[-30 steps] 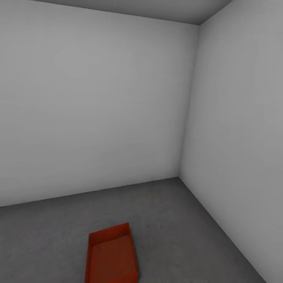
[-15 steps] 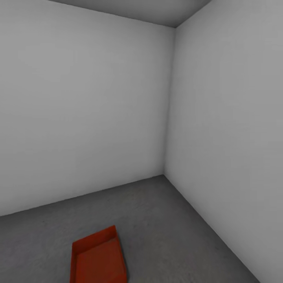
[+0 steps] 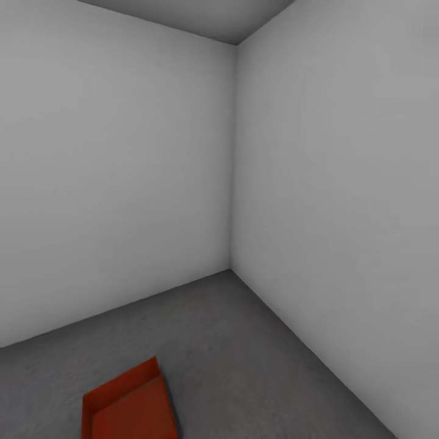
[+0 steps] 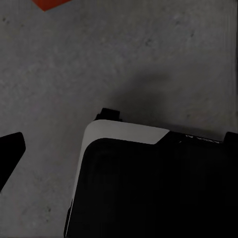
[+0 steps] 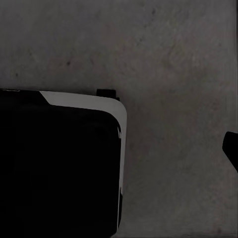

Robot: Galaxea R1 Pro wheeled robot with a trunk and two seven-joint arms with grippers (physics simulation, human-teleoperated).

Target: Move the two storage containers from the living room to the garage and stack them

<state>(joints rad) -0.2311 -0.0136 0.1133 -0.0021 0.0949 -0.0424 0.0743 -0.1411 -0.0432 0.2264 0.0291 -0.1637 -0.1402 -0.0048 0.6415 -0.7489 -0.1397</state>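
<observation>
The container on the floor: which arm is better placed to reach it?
Probably left. The container lies at the head view's lower left on the floor, and its corner shows in the left wrist view.

A dark grey, faintly mottled concrete floor (image 3: 244, 341) runs back to a corner where two plain pale walls meet. One shallow red-orange bin (image 3: 130, 410) lies flat on it in the head view's lower left, open side up, turned at an angle to the walls and cut off by the picture's edge. In the left wrist view the black-and-white robot base (image 4: 153, 183) stands on the same floor, with a small corner of the bin showing well apart from it.
</observation>
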